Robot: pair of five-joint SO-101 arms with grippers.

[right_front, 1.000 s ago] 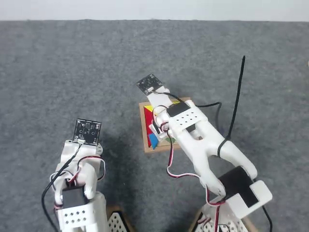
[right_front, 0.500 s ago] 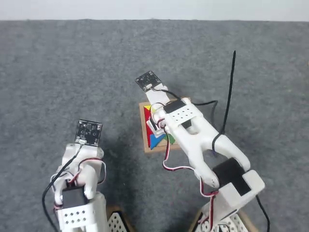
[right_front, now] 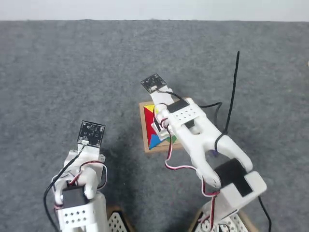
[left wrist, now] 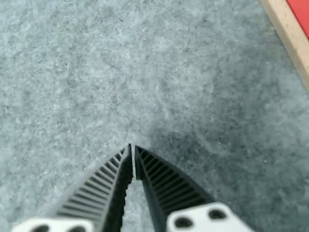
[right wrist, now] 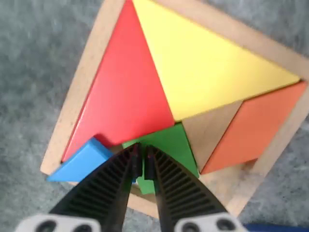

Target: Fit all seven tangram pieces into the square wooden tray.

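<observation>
The right claw (right wrist: 143,157), tips together and seemingly empty, hovers over the green piece (right wrist: 170,144) in the wooden tray (right wrist: 79,84). Just beside its tips, the blue triangle (right wrist: 79,163) appears to ride up on the rim. The triangle is likely light, stiff and slick, best pinched across its flat edges. The left claw (left wrist: 132,153) rests closed over the worktop (left wrist: 96,72).

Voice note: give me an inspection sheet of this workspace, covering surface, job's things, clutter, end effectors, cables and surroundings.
Surface: grey felt mat.
Job's things: square wooden tray holds red triangle, yellow triangle, orange piece, green piece; blue triangle lies tilted on a tray corner; bare wood gap beside the green piece.
Clutter: nothing seen.
End effectors: left end effector shut over the mat; right end effector shut above the green piece.
Cables: black cable arcs beside the right arm.
Surroundings: white strip beyond the mat.
</observation>
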